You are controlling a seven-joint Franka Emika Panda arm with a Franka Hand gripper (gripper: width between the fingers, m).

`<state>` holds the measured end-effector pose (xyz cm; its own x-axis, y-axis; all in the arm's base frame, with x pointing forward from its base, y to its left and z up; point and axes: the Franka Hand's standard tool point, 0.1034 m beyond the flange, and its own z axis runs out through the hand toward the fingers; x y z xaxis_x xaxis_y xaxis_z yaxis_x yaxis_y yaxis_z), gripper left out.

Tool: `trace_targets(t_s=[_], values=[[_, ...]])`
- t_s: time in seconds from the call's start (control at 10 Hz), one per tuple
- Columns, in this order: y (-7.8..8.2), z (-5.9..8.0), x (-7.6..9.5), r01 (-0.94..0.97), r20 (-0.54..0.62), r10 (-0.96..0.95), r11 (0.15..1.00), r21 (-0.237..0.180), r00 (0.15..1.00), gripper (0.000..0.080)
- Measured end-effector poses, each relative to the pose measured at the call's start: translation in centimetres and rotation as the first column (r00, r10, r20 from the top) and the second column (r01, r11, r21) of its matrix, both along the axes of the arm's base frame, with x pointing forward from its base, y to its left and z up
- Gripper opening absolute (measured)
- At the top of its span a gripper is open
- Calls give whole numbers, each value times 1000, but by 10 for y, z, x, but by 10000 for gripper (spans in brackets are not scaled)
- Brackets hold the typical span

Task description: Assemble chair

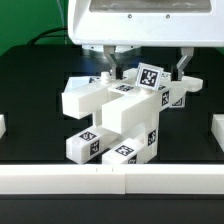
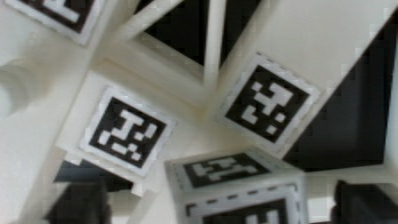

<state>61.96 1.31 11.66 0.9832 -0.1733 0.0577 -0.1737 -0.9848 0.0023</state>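
The arm [image 1: 140, 22] is looking like a chunky glossy white housing with rounded corners and a paler grey face. Two slim fingers [image 1: 113, 63] are sticking out underneath, showing dark grey with some lighter metal (pretty blurry, honestly).

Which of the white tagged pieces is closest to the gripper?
The topmost piece with the large tilted tag, between the fingers of the gripper; the other tagged blocks lie lower.

You'll read no words or numbers: only coded square tags [image 1: 149, 75] on chair parts [image 1: 110, 105] between the jaws.
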Motion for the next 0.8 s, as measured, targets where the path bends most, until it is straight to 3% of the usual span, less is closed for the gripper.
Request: trace_targets(t_s=[0.1, 0.2, 0.3, 0.6, 0.8], values=[[0, 0, 0, 0, 0, 0, 1000, 0, 1000, 421], [0, 0, 0, 0, 0, 0, 1000, 0, 1000, 421], [0, 0, 0, 0, 0, 0, 1000, 0, 1000, 282], [0, 0, 0, 32, 0, -32, 999, 2, 1000, 282], [-4, 0, 1, 152, 2, -152, 988, 33, 988, 282]])
